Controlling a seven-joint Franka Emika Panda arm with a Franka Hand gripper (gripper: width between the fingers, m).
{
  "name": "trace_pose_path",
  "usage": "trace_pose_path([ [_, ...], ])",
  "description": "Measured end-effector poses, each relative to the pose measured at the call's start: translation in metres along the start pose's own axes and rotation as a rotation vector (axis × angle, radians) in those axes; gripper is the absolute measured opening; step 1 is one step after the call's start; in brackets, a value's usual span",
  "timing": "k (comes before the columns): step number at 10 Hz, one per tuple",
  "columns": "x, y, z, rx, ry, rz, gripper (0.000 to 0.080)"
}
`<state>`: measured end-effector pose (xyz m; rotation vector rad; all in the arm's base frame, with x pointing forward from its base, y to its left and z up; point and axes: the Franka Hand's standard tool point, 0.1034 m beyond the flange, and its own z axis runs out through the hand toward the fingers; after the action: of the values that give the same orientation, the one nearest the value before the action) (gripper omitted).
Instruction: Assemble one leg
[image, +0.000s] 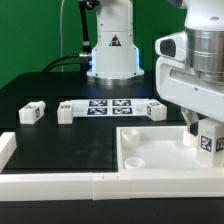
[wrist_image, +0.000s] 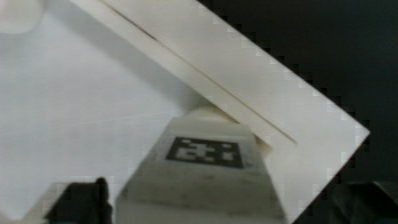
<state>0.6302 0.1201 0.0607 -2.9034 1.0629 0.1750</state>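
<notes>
My gripper (image: 200, 132) is at the exterior view's right, open around a leg (image: 208, 143), a small white block with a black-and-white tag. The leg stands upright over the right corner of the large white rimmed panel (image: 150, 150). I cannot tell whether the leg touches the panel. In the wrist view the leg (wrist_image: 205, 160) sits between my dark fingers (wrist_image: 80, 202), tag facing the camera, above the panel's rimmed corner (wrist_image: 231, 70). My gripper (wrist_image: 214, 208) is around the leg's near end. Three more legs lie on the black table: two on the left (image: 32, 113) (image: 66, 112) and one (image: 156, 110) behind the panel.
The marker board (image: 108, 106) lies flat between the loose legs at mid-table. A white rail (image: 60, 182) runs along the front edge, with a raised white end piece (image: 6, 148) at the left. The robot base (image: 112, 50) stands at the back.
</notes>
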Motion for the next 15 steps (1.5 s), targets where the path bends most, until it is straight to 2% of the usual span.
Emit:
trace_pose_path([
  [2,-0.0022,0.0013,0.0008,-0.001,-0.002,-0.300,0.0644],
  [4,-0.0041,0.0004,0.0010,-0.014,0.002,-0.545,0.0649],
  [6,-0.0062,0.0010,0.0036,-0.045,-0.007,-0.831,0.0649],
  [7,-0.0057,-0.0009,0.0057,-0.073,-0.017,-0.993,0.0649],
  [9,0.0017,-0.0004,0.0025,-0.077,-0.008,-1.176,0.0649],
  [11,0.0014,0.0004,0.0035,-0.077,-0.010,-1.173,0.0649],
  [12,0.0018,0.0009,0.0035,-0.077,-0.010,-1.172,0.0552],
  [13,0.0020,0.0010,0.0036,-0.077,-0.010,-1.172,0.0403],
  [14,0.0020,0.0010,0.0036,-0.077,-0.010,-1.171,0.0403],
  [15,0.0020,0.0012,0.0038,-0.077,-0.011,-1.162,0.0277],
])
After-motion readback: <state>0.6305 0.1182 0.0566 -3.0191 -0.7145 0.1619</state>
